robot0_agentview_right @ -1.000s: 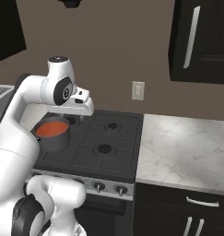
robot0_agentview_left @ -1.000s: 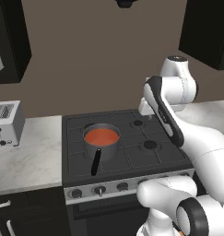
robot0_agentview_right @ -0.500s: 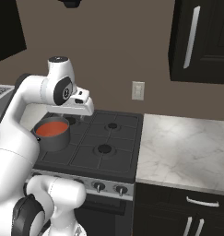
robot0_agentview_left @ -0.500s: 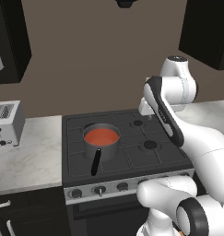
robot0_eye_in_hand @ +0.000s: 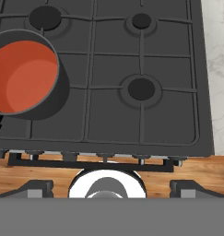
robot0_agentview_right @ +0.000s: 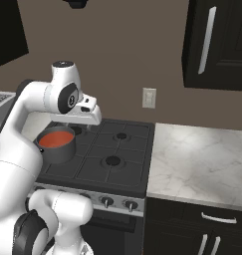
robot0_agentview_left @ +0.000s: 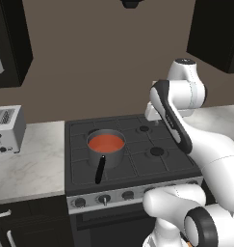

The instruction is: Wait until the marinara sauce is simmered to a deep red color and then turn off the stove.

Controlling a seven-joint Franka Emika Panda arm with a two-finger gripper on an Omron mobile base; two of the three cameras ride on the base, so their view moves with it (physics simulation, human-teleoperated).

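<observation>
**Sauce sits orange-red on the front-left burner**

The marinara sauce, a smooth flat disc of orange-red, fills a small round grey saucepan with a black handle on the front-left grate of the stove, a matte black four-burner range with a silver knob panel. Above its middle hangs the white arm, its fingers spread wide and holding nothing. Pale marbled worktop flanks the range; a boxy silver toaster stands at left
</observation>
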